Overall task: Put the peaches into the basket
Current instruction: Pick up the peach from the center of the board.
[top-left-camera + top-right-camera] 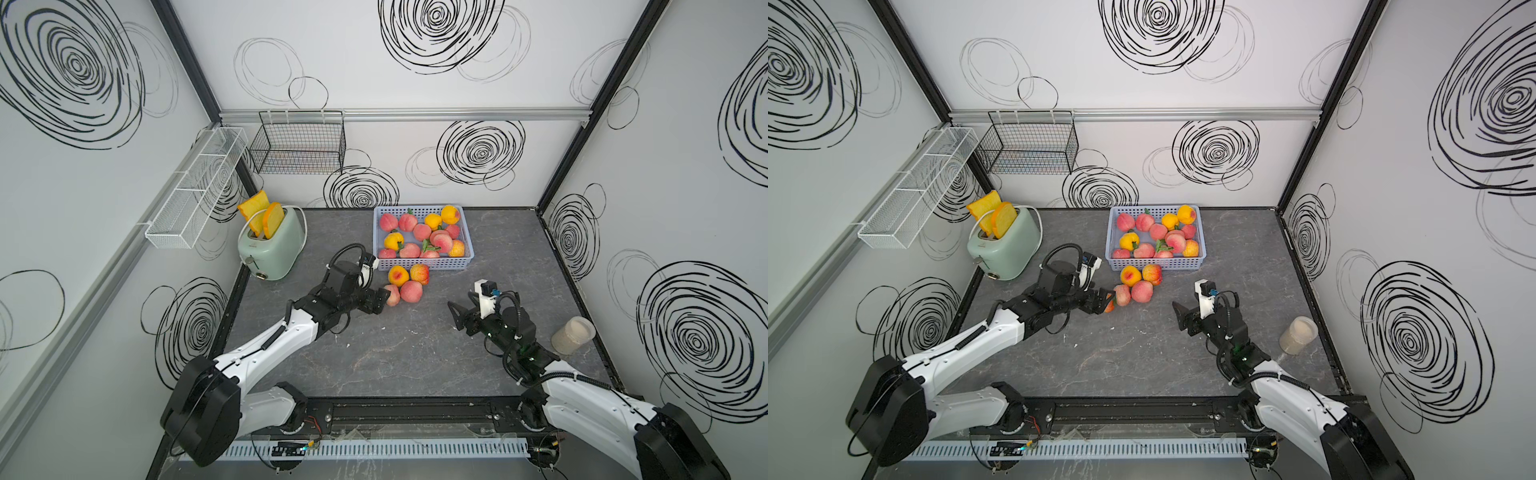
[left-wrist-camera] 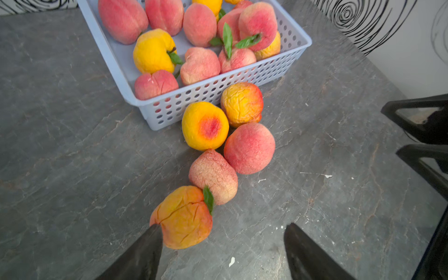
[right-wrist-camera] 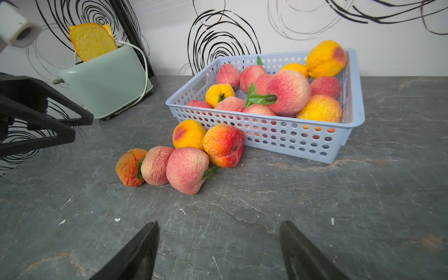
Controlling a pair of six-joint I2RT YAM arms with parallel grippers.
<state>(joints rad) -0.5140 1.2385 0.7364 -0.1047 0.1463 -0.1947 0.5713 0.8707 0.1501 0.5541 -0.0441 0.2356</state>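
**Left arm, approach stage.** My left gripper (image 2: 221, 227) has its jaws apart, with neither finger touching the orange peach (image 2: 184, 218). My right gripper (image 3: 219, 224) is likewise apart and empty above the table (image 3: 242, 206). This fruit and four more lie clustered against the basket (image 2: 169, 106). Risk: an off-centre squeeze may roll the round, wrinkled, soft-looking fruit into the pink peach (image 2: 213, 177). The basket is perforated pale-blue plastic and is crowded.

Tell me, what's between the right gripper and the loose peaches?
Only bare table separates the right gripper from the loose peaches, shown in the right wrist view.
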